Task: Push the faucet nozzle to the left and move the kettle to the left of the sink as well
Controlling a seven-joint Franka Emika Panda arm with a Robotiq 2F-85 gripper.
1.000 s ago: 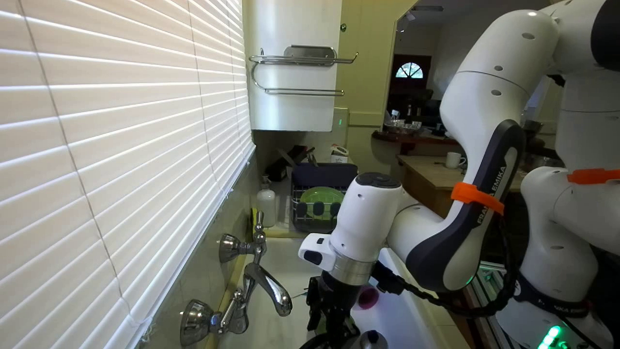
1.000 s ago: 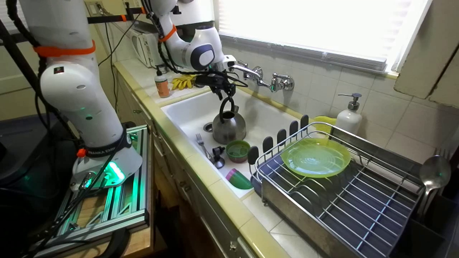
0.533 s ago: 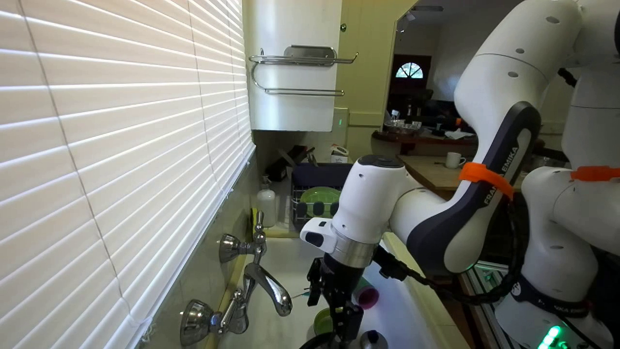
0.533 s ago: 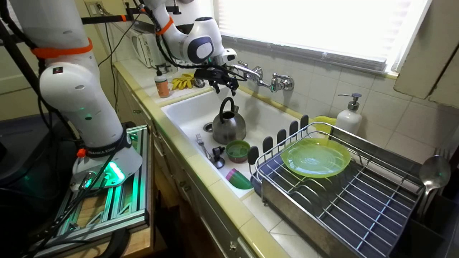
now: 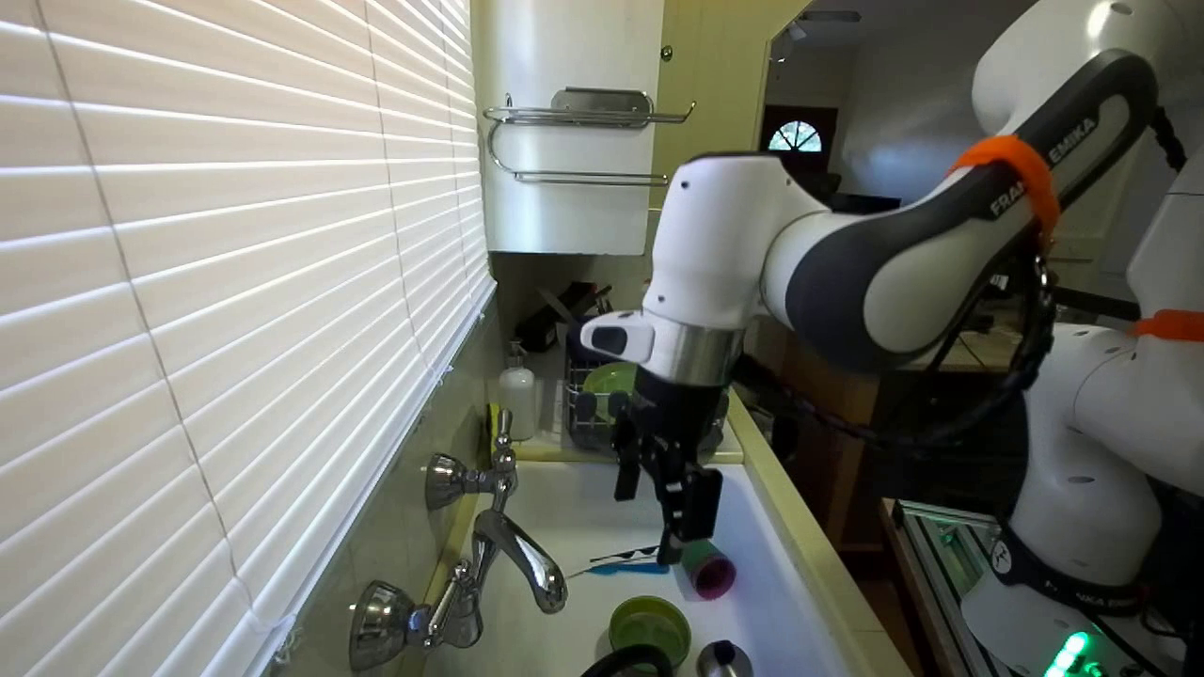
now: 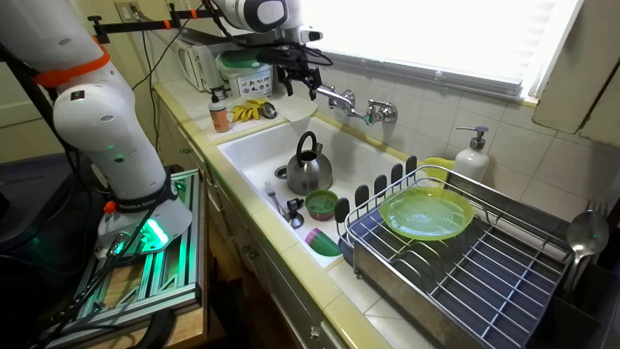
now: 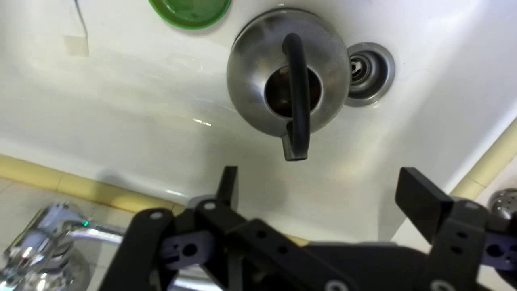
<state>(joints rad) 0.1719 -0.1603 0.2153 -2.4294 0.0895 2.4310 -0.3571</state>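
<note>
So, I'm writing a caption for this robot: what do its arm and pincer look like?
The arm is white and rounded, with dark panels, "EMIKA" lettering, orange bands, a silver collar and a black cable. A green light shines on its base. The pincer is black, with two blocky fingers and purplish-grey plates.

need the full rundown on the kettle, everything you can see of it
The kettle is squat and rounded, of dull silver-grey metal, with a black arched handle spanning an uncovered, dark opening and a short spout. It stands upright on the floor of the white sink; in the wrist view it hides the edge of the drain. The gripper hangs above, open and clear of it. What is inside can't be made out.
</note>
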